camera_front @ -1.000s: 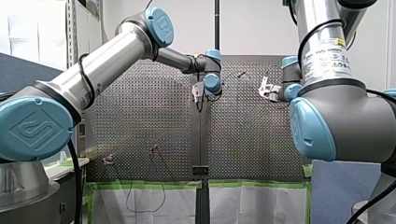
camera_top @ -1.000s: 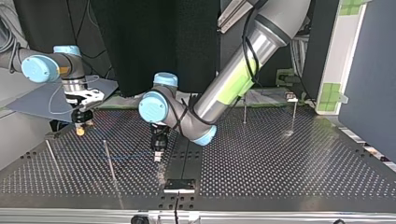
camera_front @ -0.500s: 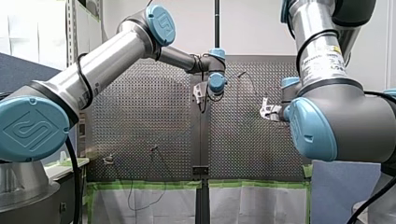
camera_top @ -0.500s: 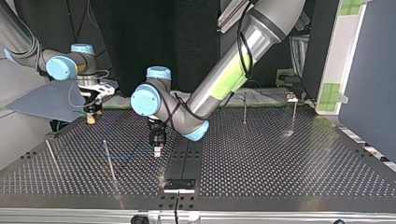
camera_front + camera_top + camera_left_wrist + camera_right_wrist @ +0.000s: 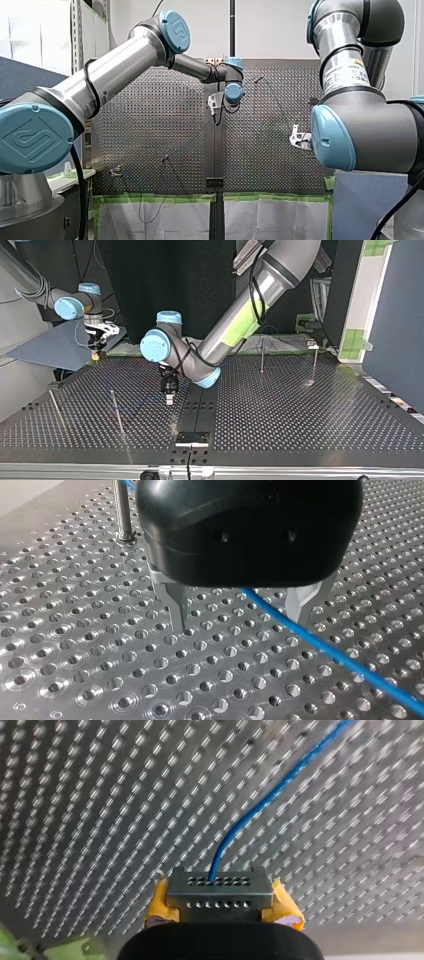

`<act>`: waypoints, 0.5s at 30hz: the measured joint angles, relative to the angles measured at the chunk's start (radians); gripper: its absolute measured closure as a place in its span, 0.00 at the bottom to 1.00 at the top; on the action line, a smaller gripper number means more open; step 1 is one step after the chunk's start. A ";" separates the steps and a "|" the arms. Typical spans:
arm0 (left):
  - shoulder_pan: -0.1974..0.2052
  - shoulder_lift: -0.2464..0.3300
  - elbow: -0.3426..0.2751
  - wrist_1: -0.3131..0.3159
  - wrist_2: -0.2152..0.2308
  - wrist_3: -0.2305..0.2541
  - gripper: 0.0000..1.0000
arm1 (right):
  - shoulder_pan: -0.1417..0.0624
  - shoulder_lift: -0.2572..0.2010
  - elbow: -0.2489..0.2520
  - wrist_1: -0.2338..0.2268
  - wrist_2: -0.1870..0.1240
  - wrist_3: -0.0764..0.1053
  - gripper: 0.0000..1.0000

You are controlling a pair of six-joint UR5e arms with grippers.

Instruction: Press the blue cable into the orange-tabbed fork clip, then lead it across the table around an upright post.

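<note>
My left gripper (image 5: 240,622) fingers apart, low over table (image 5: 75,655) mid-span; blue cable (image 5: 340,657) runs between them. My right gripper (image 5: 220,892) pinches blue cable near table's far edge, top view's left. Post (image 5: 122,510) stands near left gripper.

From here the perforated table (image 5: 300,420) reads as a dark metal plate drilled in even rows. A plain dark strip (image 5: 200,402) runs from near to far down its middle. In the top view four thin posts stand up from it: an outer left post (image 5: 56,410) and an inner left post (image 5: 118,412) towards the near side, and an inner right post (image 5: 262,357) and an outer right post (image 5: 315,362) by the far edge. A black block (image 5: 192,438) sits on the strip at the near edge. In the left wrist view I see the blue cable (image 5: 330,655) trailing across the holes.
</note>
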 joint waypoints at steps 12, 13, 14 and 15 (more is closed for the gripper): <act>-0.001 0.000 0.000 -0.009 -0.004 0.012 0.03 | -0.074 0.090 -0.001 -0.095 -0.023 0.083 1.00; -0.001 0.000 0.000 -0.010 -0.003 0.013 0.03 | -0.074 0.093 -0.001 -0.104 -0.022 0.085 1.00; -0.002 0.000 0.000 -0.010 -0.003 0.013 0.03 | -0.074 0.096 -0.001 -0.114 -0.021 0.086 1.00; -0.002 0.000 0.000 -0.011 -0.003 0.014 0.03 | -0.073 0.098 -0.001 -0.122 -0.020 0.087 1.00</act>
